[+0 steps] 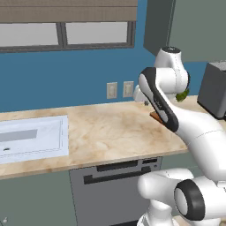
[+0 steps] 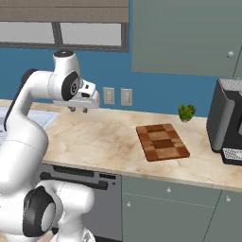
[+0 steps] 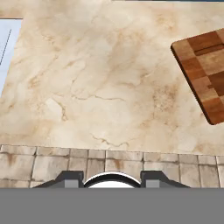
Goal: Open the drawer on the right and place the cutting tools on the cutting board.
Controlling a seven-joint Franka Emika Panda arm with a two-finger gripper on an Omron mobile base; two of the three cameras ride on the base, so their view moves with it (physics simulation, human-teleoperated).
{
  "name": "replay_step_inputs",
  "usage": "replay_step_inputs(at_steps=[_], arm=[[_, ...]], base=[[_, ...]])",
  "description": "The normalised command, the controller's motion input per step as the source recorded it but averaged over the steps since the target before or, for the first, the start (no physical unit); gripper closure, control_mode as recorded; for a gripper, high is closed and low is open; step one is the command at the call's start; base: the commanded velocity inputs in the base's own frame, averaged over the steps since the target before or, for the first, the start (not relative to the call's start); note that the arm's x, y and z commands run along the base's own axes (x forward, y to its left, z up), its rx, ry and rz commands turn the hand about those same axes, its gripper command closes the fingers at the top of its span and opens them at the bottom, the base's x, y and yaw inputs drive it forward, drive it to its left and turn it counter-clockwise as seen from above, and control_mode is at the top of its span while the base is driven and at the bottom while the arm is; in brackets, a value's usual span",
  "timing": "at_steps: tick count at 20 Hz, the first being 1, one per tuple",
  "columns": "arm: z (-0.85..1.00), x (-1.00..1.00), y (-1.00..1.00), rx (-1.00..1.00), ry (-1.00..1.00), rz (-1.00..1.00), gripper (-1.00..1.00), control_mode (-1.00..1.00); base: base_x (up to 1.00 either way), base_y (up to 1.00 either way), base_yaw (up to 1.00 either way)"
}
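Nearest to you, below the counter edge, sits the dark grey dishwasher front with its black slots. To its right in the right base view are plain grey-green cabinet panels, the upper one a drawer with small round knobs; it is closed, flush with its neighbours.

Above these runs the marbled beige counter. At its left end you see the pale sink set into the surface. The arm rises over the counter with the gripper pointing down above bare marble, well left of the cutting board and touching nothing. In the hand view its two dark fingertips stand apart with nothing between them, so read the gripper as parted and empty-handed.

The cutting board lies flat on the counter, its checkered light and dark squares clear of any object; in the hand view it shows at the right edge.

Farther back, a small green plant stands near the wall, and a dark appliance stands at the right end. Two wall outlets sit on the blue wall beyond.
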Motion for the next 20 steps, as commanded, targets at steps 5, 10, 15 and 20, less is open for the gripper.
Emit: replay_step_inputs(at_steps=[5,10,15,20], arm=[[0.0,-0.01,-0.1,0.02,0.0,-0.02,-1.0,-1.0],[0.0,-0.01,-0.66,0.18,-0.01,-0.08,-1.0,-1.0],[-0.07,-0.03,-0.74,0.18,0.0,-0.05,-1.0,-1.0],[-0.2,-0.24,-0.86,0.27,0.0,-0.04,-1.0,-1.0]], base=[[0.0,0.0,0.0],[0.0,0.0,0.0],[0.0,0.0,0.0],[0.0,0.0,0.0]])
